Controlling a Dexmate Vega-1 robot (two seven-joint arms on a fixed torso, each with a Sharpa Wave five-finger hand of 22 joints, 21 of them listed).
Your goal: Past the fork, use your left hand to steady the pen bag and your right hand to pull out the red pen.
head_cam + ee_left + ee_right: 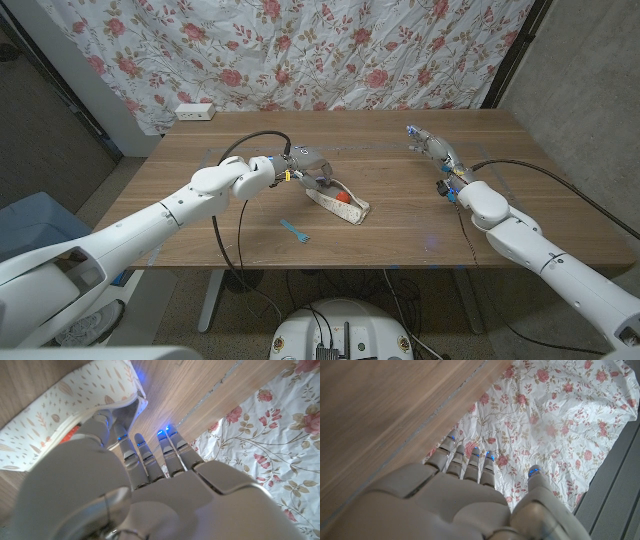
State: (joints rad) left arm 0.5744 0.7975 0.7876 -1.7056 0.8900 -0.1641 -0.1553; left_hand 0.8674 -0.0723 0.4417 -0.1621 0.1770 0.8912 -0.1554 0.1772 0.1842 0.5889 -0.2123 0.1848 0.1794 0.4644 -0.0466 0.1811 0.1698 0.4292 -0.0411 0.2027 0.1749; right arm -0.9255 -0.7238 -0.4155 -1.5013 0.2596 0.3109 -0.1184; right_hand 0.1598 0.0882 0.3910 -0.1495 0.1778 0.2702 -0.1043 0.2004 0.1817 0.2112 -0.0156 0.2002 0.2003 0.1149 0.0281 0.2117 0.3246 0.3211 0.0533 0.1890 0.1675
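Grey and rounded, your left hand [312, 168] sits at the far end of the pen bag [338, 204], near the middle of the wooden table [400, 215]. In the left wrist view one finger [102, 422] reaches down onto the bag's [60, 405] open mouth while the others stretch out straight over bare wood, so you are touching the bag at its edge; whether you actually grip the cloth, the pictures don't let me tell.

The bag itself is a slim cream pouch printed with small tan leaf shapes (the pattern is clearest in the left wrist view). It lies slantwise, running from your left hand toward the table's near edge and to your right. The red pen [343, 198] shows as a spot of red at the opening, and in the left wrist view a red strip [70, 434] peeks from under the cloth right beside your finger.

A small blue fork [295, 232] lies on the table nearer to you than the bag, apart from it.

Your right hand [428, 143] is well away, raised toward the far right part of the table, fingers apart and holding nothing. In the right wrist view its fingers [470, 460] point past the table's edge at the floral curtain [560, 415] behind.
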